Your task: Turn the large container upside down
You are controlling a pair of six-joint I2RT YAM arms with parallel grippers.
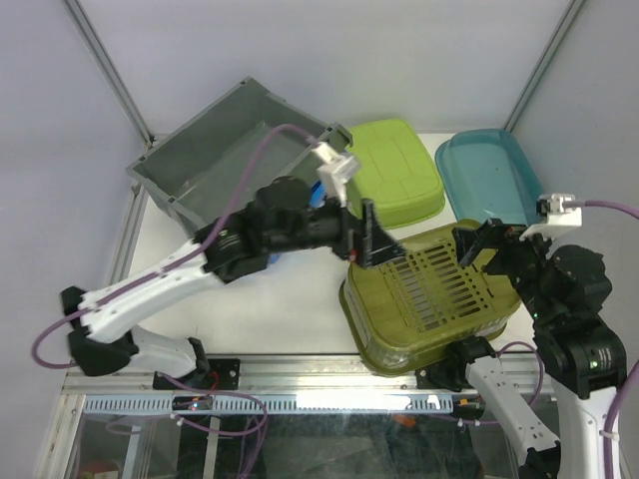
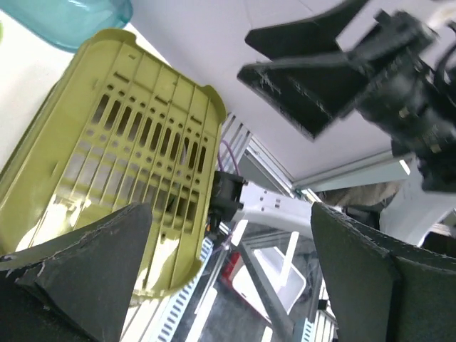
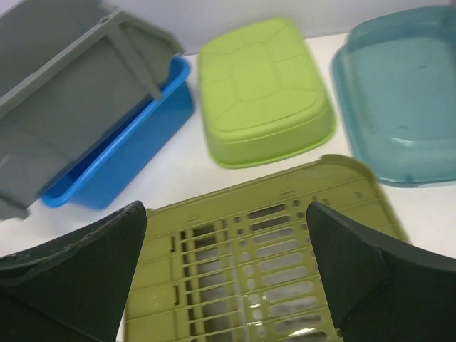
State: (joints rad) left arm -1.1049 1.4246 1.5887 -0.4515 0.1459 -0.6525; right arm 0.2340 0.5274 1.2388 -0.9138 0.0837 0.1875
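The large grey container [image 1: 215,160] lies at the back left with its open side up. It is tilted and rests partly on a blue tub [image 3: 121,157]. In the right wrist view the container [image 3: 64,92] shows its ribbed wall. My left gripper [image 1: 361,238] is open and empty. It hovers over the left edge of the olive slotted basket [image 1: 429,294], to the right of the container and apart from it. My right gripper [image 1: 486,242] is open and empty above the basket's right part. The left gripper [image 2: 228,285] and the right gripper [image 3: 228,285] hold nothing.
The olive basket [image 2: 135,142] lies upside down at the front right. A lime-green tub [image 1: 394,180] lies upside down at the back centre. A teal tub [image 1: 489,175] sits at the back right. Frame posts stand at the back corners.
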